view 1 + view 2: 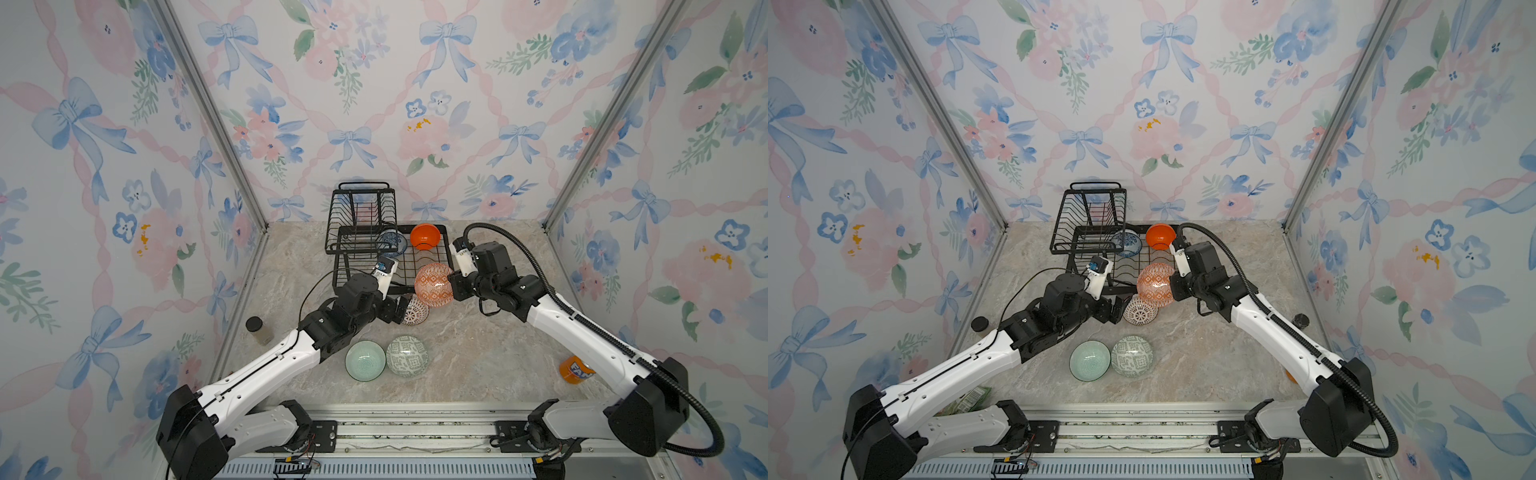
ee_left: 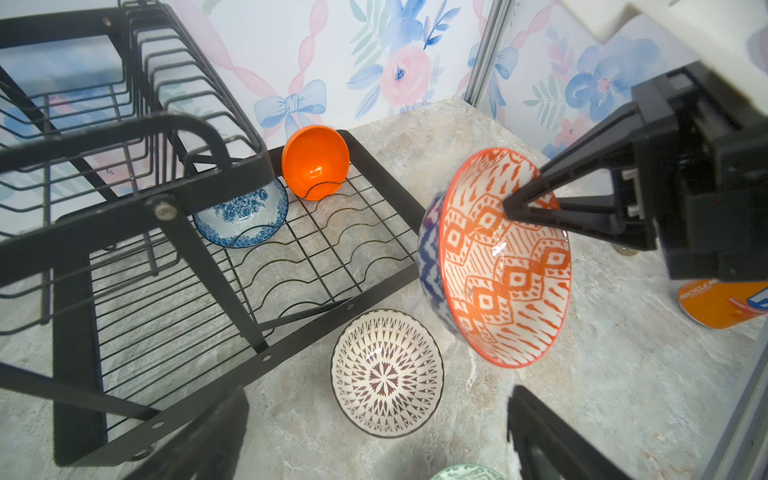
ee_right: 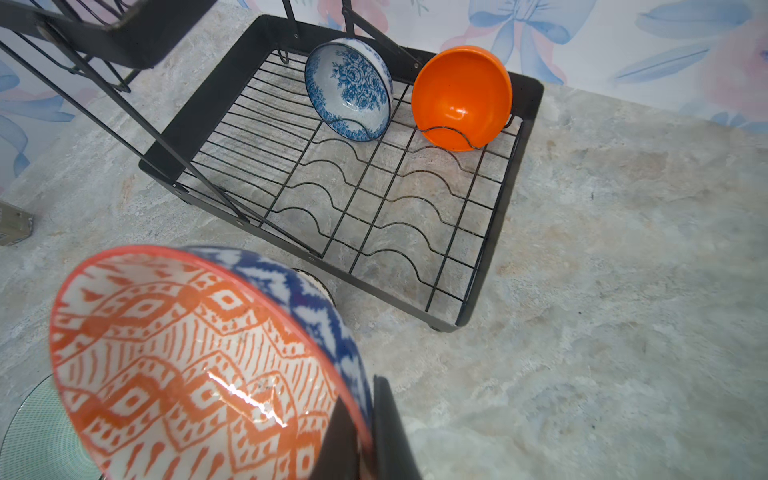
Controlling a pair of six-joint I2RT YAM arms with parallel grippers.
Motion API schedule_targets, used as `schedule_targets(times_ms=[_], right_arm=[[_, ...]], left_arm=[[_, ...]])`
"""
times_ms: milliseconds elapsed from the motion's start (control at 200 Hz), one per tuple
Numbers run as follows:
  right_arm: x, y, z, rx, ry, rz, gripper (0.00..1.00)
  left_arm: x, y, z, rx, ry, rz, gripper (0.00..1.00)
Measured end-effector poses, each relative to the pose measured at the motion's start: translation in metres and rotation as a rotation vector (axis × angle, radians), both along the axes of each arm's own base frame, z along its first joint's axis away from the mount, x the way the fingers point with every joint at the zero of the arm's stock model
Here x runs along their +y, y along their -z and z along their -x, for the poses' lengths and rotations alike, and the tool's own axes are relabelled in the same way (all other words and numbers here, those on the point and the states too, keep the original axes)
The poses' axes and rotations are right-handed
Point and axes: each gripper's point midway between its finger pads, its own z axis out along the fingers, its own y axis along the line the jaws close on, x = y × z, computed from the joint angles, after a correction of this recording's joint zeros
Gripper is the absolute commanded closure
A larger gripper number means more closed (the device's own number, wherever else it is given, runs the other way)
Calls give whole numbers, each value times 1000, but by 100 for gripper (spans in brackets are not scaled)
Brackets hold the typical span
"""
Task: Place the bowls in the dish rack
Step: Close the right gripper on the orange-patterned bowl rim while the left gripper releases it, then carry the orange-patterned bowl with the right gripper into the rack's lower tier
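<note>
The black wire dish rack [image 1: 447, 248] stands at the back, with a blue-patterned bowl [image 1: 392, 243] and a plain orange bowl [image 1: 424, 236] on edge in its lower tray [image 3: 530, 124]. My right gripper [image 3: 365, 419] is shut on the rim of the orange-white geometric bowl [image 1: 433, 284], tipped on its side in the air by the rack's front right corner. My left gripper [image 2: 376, 392] is open just above the white lattice bowl [image 2: 386, 372], which sits upright on the table. The pale celadon bowl [image 1: 365, 360] and the grey-green geometric bowl [image 1: 407, 356] sit side by side nearer the front.
An orange soda can [image 1: 575, 370] lies at the right edge under the right arm. A dark-lidded jar [image 1: 258, 330] stands by the left wall. The rack's raised basket [image 1: 359, 216] overhangs the tray's left part.
</note>
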Motion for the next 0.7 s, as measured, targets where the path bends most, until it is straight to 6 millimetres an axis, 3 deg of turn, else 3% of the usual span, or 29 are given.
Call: schedule_targets(times_ms=[205,700], right_arm=[[-1,3,-10,-26,0,23,100],[9,24,-48,-67,4,78,100]], left_arm=[[9,11,2,22,-25,-2,2],[11,16,-1,36,-42,1,2]])
